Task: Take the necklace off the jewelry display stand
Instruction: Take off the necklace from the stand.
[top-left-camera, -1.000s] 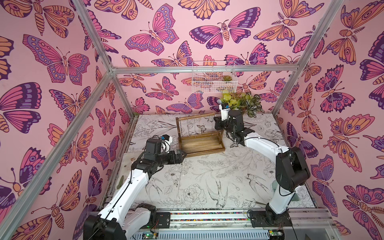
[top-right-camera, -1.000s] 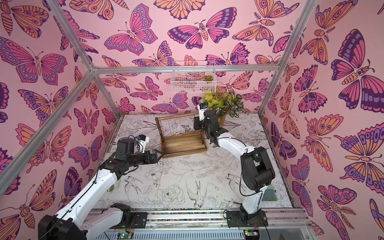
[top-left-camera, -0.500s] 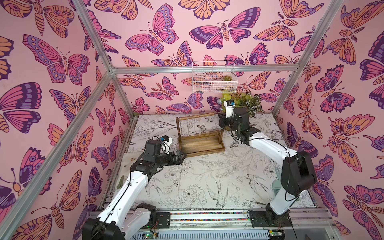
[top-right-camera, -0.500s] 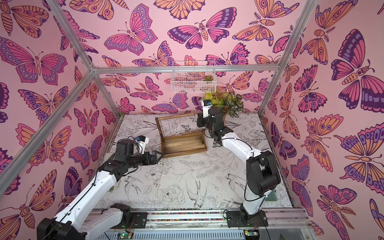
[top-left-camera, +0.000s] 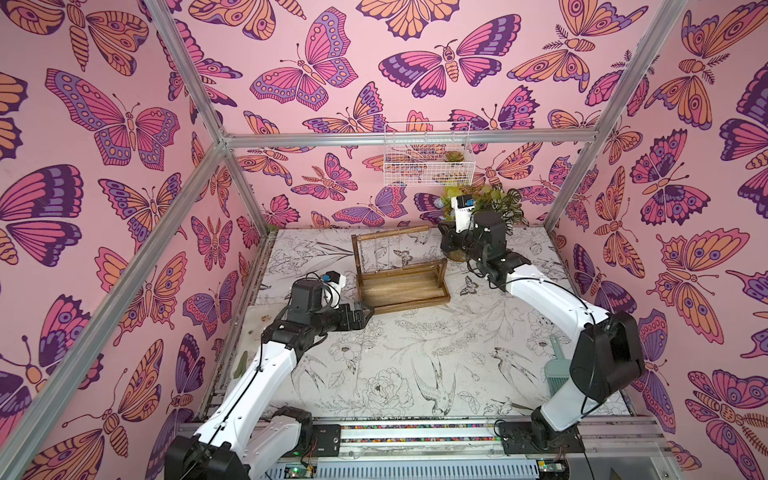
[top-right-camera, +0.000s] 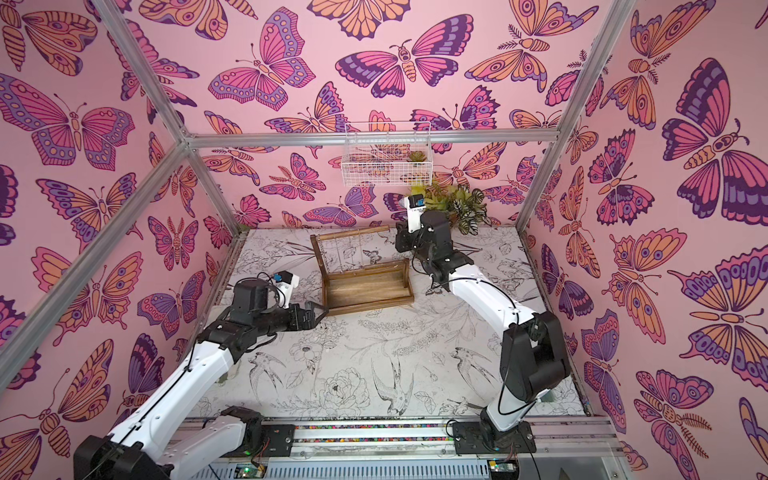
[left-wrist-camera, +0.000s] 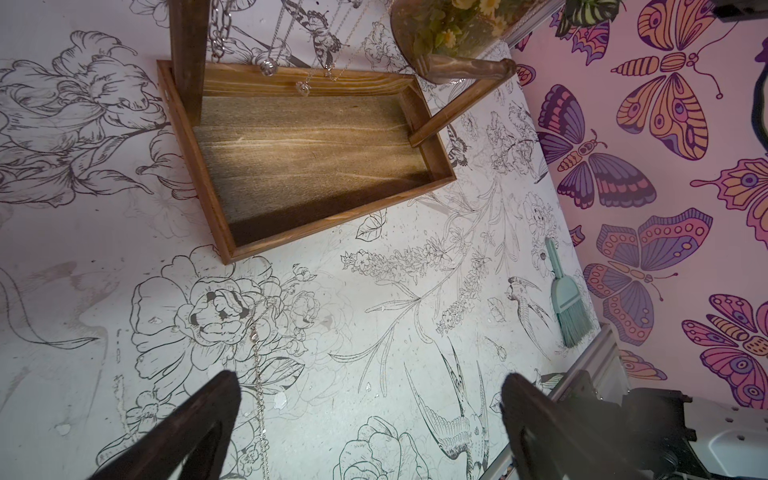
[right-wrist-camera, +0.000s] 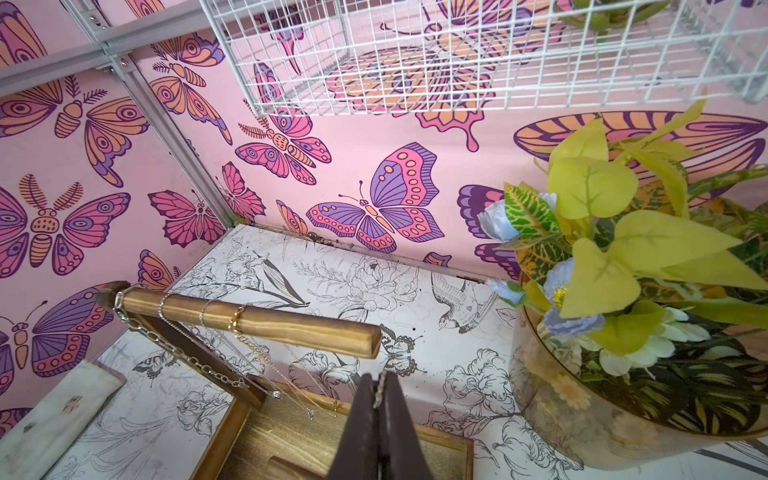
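Up high, both top views hang over the front rail (top-left-camera: 415, 428), tilted down toward the back wall (top-left-camera: 332, 187), taking in the whole table (top-left-camera: 415, 374). Now the left wrist camera looks past the left gripper (left-wrist-camera: 370, 378), down across the tabletop at the jewelry display stand (left-wrist-camera: 307, 166). The right wrist camera sits tight behind the right gripper (right-wrist-camera: 376, 384), facing the back wall, the stand's top bar (right-wrist-camera: 249, 320) right ahead. All four share the stand, and both wrist views catch the potted plant (right-wrist-camera: 623, 270).

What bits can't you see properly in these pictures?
Right wrist view: the shut right gripper hides most of the necklace it pinches.
Both top views: the hanging chains on the jewelry display stand are too thin to count.
Left wrist view: the picture's edge cuts off the loose chain on the table.
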